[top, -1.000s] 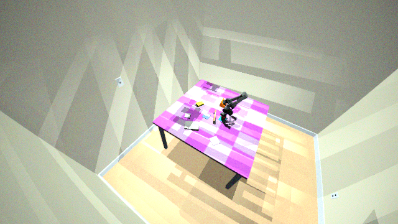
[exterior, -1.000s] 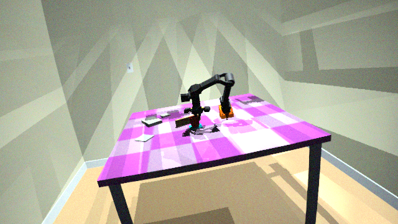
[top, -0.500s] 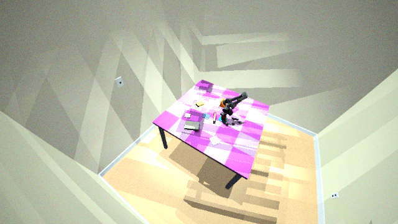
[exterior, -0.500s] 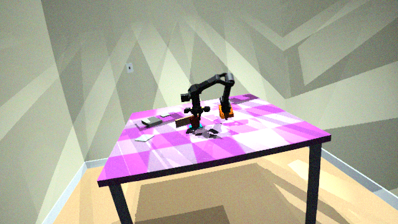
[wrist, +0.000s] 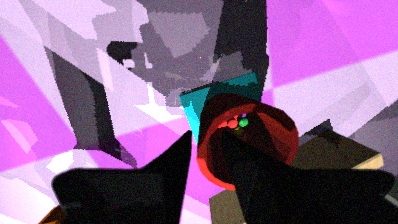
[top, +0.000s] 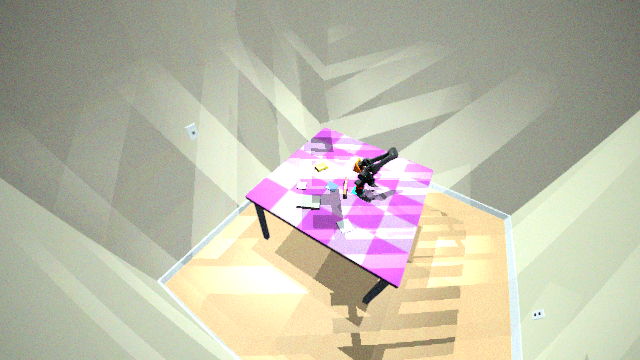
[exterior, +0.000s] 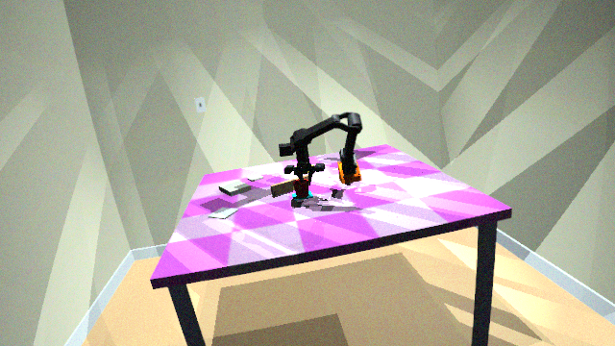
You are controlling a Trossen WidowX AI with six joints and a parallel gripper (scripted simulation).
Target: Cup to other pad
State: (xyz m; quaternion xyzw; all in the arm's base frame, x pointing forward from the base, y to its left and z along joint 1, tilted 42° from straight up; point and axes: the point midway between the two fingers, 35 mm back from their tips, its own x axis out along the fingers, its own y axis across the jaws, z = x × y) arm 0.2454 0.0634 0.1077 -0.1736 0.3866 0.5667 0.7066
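The red cup stands upright on the cyan pad. Several small marbles, red and green among them, lie inside the cup in the wrist view. My gripper is partly open at the cup's rim. One finger reaches inside the cup and the other is outside, with a gap between it and the cup wall. A light blue pad lies across from the cup in the top view. The cup's base is partly hidden in the wrist view.
A wooden block stands close beside the cup, between the two pads. A grey-white slab, thin white tiles and a yellow block lie farther off. An orange object is by the arm.
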